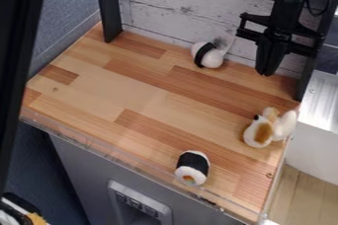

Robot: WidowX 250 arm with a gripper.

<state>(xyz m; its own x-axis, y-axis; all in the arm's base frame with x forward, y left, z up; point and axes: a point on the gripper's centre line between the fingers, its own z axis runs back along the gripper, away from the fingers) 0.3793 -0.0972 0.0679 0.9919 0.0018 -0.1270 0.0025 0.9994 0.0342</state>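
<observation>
The black gripper (265, 73) hangs at the upper right, over the back right part of the wooden table, shut with nothing held. To its left, near the back wall, lies a white plush roll with a black band (208, 55), a pale, whitish piece behind it. Below and slightly right of the gripper, by the table's right edge, is a white and brown plush toy (262, 131). Another plush roll, white with a black band and an orange spot on its end (192, 168), lies near the front edge.
The wooden table (132, 88) has a clear rim along its front. A whitewashed plank wall (178, 7) stands behind it, with black posts at the back left and back right. A metallic surface (322, 103) adjoins the right side.
</observation>
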